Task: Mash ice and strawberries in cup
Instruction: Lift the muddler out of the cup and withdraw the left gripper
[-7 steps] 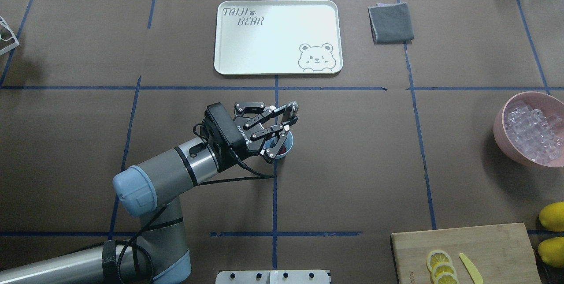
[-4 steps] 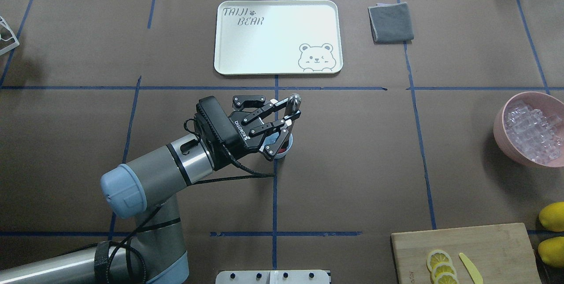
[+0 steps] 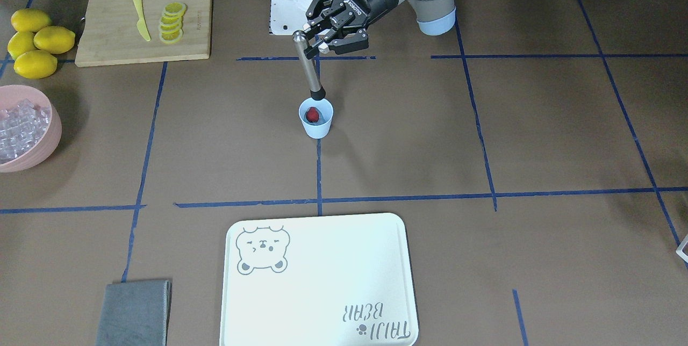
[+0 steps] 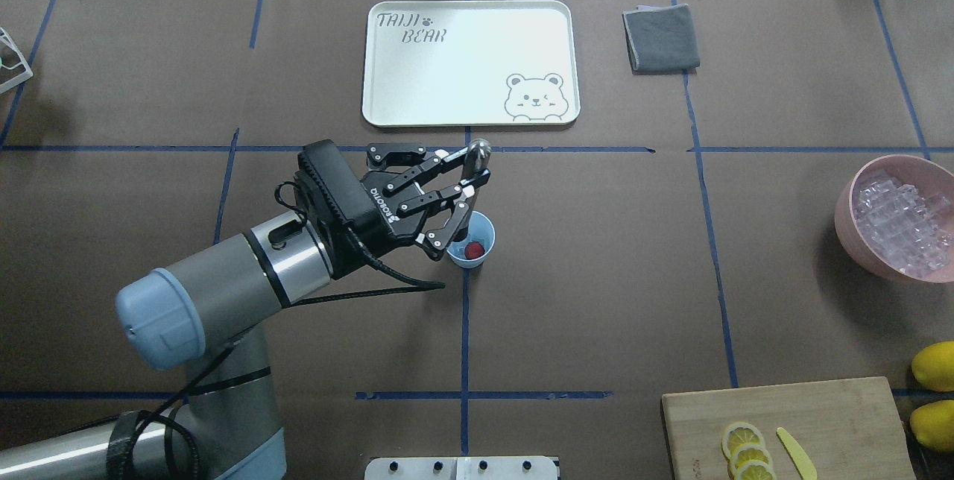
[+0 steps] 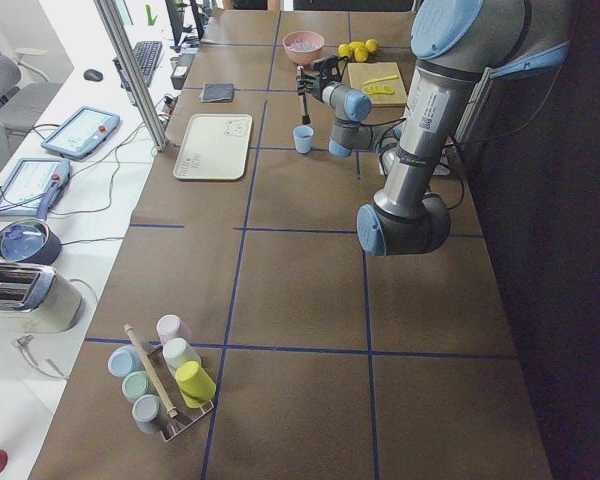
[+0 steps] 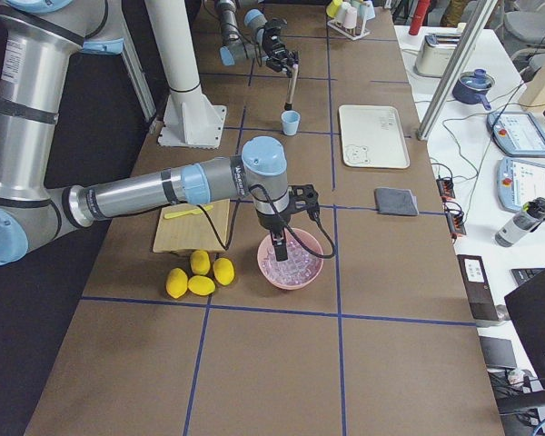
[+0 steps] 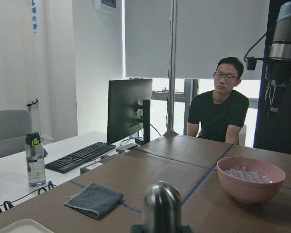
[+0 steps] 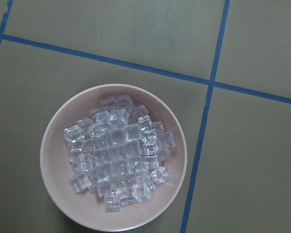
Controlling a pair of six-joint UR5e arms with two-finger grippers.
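The pale blue cup stands mid-table with one red strawberry inside; both also show in the front view, cup and strawberry. No ice shows in the cup. My left gripper is shut on a metal muddler, held tilted with its lower tip just above the cup's rim. The ice fills a pink bowl. My right gripper hangs over that bowl; I cannot tell whether it is open or shut.
A white bear tray and a grey cloth lie beyond the cup. A cutting board with lemon slices and a yellow knife sits front right, whole lemons beside it. A rack of cups stands at the far left end.
My left arm has pulled back and raised the muddler out of the cup. The strawberry in the cup, covered by the gripper before, now shows.
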